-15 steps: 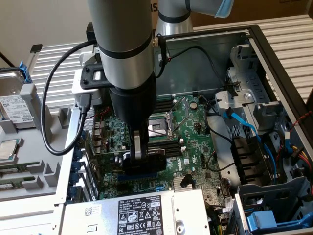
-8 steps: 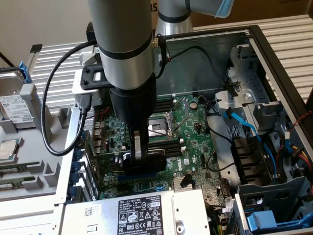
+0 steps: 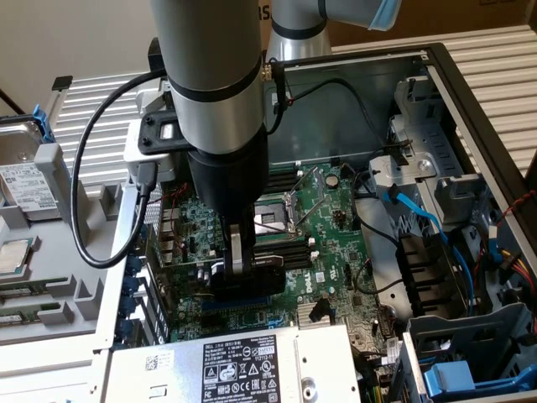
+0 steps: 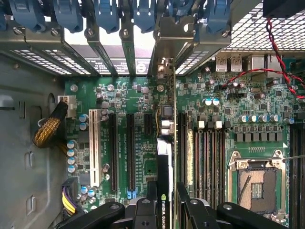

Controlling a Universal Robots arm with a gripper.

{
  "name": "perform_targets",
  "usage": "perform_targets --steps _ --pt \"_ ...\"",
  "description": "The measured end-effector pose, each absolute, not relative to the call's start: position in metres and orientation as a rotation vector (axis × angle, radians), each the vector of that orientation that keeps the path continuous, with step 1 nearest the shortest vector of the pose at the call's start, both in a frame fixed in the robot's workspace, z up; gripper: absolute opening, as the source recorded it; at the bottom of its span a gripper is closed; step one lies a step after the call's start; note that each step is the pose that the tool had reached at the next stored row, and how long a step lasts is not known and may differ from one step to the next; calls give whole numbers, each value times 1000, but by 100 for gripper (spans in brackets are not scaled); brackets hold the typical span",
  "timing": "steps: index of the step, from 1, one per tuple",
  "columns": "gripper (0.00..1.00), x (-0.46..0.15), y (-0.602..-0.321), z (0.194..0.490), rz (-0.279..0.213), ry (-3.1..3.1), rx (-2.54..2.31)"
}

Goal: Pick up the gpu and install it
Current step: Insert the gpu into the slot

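Note:
The gpu (image 4: 164, 164) stands on edge over the large green motherboard (image 4: 119, 100), lined up with the expansion slots. Its black cooler face carries a green logo, and its metal bracket (image 4: 167, 45) reaches the case's rear slot openings. My gripper (image 4: 167, 206) is shut on the card, one black finger on each side. In the exterior view the gripper (image 3: 241, 267) reaches straight down inside the open computer case, with the gpu (image 3: 256, 281) low at the motherboard (image 3: 323, 210). I cannot tell whether the card's edge sits in the slot.
The empty CPU socket (image 3: 273, 218) and black memory slots (image 4: 209, 157) lie beside the card. Blue slot latches (image 4: 105, 14) line the rear. The power supply (image 3: 243, 365), blue cables (image 3: 419, 218), red wires (image 4: 276, 57) and drive cage (image 3: 478, 353) crowd the case.

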State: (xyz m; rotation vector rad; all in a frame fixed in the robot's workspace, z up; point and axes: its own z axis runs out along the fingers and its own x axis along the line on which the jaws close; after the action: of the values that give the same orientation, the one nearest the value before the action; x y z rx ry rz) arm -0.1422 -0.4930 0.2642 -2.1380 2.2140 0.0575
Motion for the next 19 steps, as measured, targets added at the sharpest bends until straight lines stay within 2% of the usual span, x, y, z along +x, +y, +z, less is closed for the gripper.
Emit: perform_targets --steps 19 --pt "26 -142 -493 263 57 2214 -2138"
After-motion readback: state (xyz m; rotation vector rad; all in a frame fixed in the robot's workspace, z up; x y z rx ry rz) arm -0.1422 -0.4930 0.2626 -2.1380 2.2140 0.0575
